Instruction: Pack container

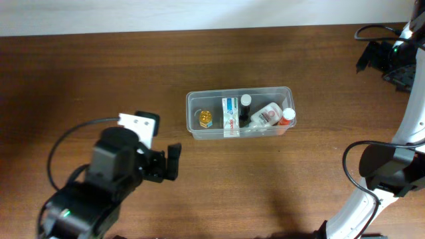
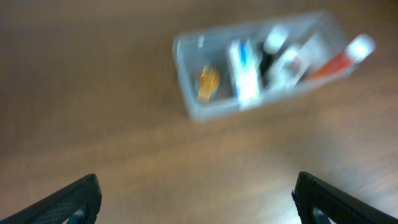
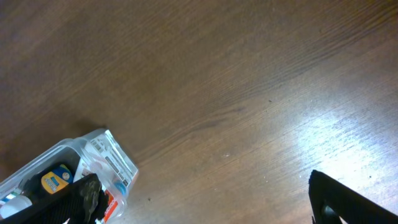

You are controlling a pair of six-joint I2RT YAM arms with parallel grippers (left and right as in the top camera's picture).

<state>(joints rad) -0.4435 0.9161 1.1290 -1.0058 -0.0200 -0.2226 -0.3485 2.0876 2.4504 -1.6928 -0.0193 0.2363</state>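
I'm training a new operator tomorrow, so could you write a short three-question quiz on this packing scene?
1. True or false: the left hand is gripping the container.
2. Multiple choice: in the overhead view, where is the small amber jar? A) inside the container, at its left end B) inside, at its right end C) outside it
3. Short answer: are the left hand and the right hand open or shut?

Key: 1. False, it is clear of the container and holds nothing. 2. A. 3. Both open.
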